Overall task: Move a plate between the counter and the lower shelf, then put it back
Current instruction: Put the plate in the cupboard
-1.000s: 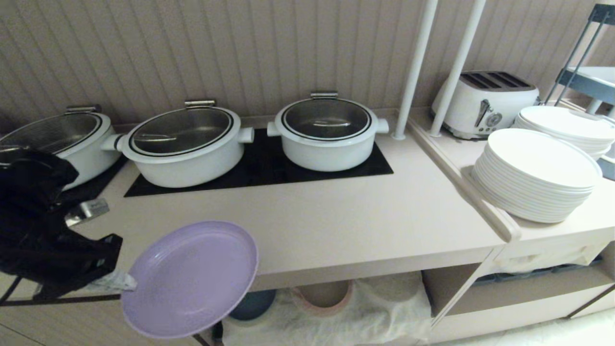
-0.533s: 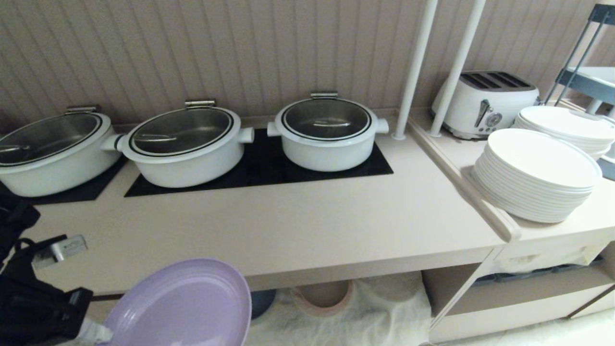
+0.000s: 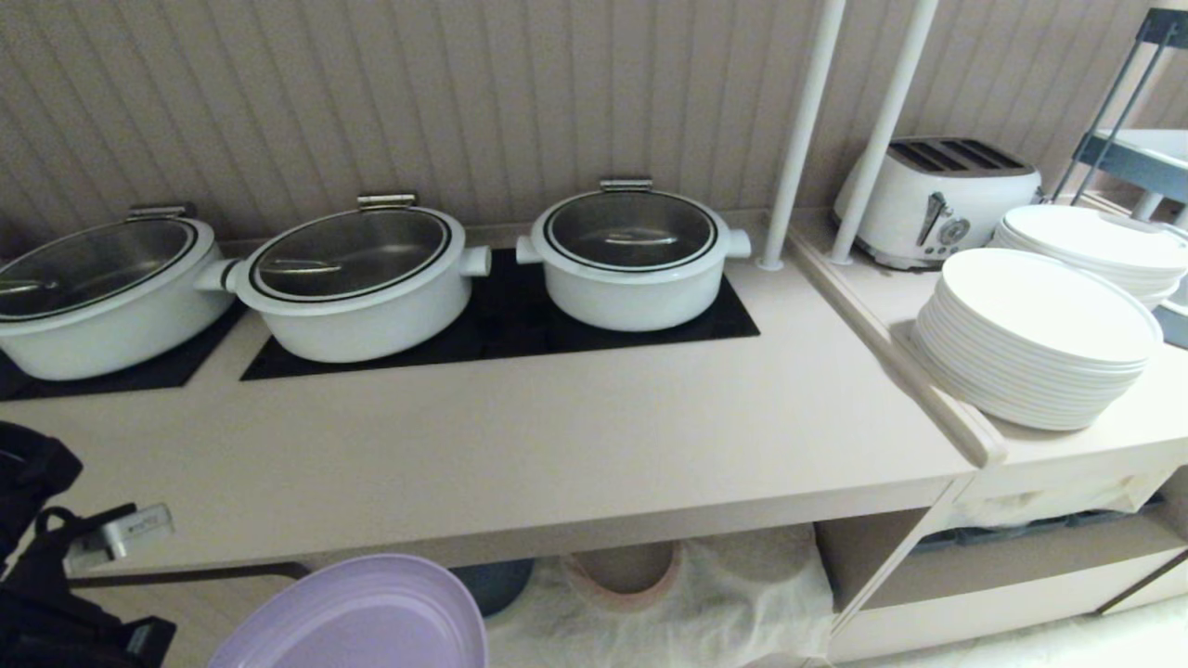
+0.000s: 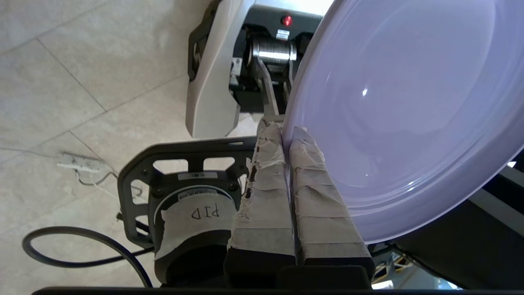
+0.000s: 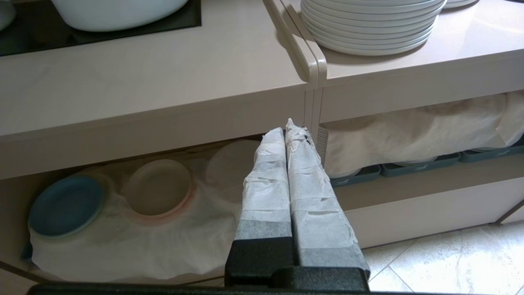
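Glossy lavender round plate (image 4: 405, 106), low rim pinched between left hand's (image 4: 286, 133) taped fingers, sat lower than a second earlier, below smooth beige table (image 3: 557, 445) edge. Right hand (image 5: 285, 127) closed, empty.

From the head view only the top arc of the lavender plate (image 3: 357, 617) shows; the rest drops below the frame. The left arm (image 3: 56, 575) is cut by the left edge, its end effector out of sight there. Under the worktop (image 3: 557, 445), the blue plate (image 3: 497, 583) and pink plate (image 3: 626, 571) are half hidden by the front lip.
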Robot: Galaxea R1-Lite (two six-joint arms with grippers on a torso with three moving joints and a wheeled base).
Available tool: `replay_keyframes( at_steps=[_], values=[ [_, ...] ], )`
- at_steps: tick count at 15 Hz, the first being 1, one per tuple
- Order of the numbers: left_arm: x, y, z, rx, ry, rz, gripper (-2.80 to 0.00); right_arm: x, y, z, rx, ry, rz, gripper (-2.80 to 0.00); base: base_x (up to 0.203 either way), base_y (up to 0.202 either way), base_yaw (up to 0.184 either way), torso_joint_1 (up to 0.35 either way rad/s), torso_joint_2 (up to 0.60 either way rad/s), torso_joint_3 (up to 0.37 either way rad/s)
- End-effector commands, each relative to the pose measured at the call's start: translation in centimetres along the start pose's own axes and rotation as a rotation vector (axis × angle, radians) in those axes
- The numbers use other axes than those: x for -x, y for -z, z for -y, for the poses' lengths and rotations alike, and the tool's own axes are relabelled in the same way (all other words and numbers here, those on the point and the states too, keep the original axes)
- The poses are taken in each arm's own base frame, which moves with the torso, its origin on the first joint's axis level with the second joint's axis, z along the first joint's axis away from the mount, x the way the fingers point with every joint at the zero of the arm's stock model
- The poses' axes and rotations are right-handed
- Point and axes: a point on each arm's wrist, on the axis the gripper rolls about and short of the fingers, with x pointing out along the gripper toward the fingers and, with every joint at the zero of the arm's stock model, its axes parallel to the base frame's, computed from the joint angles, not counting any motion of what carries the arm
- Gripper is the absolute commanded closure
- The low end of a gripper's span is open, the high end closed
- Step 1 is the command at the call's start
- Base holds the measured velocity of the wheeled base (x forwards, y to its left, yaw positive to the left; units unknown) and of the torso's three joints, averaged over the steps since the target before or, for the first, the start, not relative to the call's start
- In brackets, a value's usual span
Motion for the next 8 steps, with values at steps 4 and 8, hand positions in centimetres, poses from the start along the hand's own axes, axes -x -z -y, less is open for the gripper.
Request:
replay_keyframes(
  at_steps=[4, 8],
  values=[
    [-0.83, 0.42, -0.25, 0.016, 0.005, -0.054, 0.0, 0.0, 0.0, 0.0, 0.0, -0.002, 0.0, 0.0, 0.0, 0.0, 0.0, 0.0, 0.0, 0.0],
    [-1.26, 0.96, -0.37, 0.027, 0.013, -0.08, 0.0, 0.0, 0.0, 0.0, 0.0, 0.0, 0.0, 0.0, 0.0, 0.0, 0.0, 0.0, 0.0, 0.0]
  ],
)
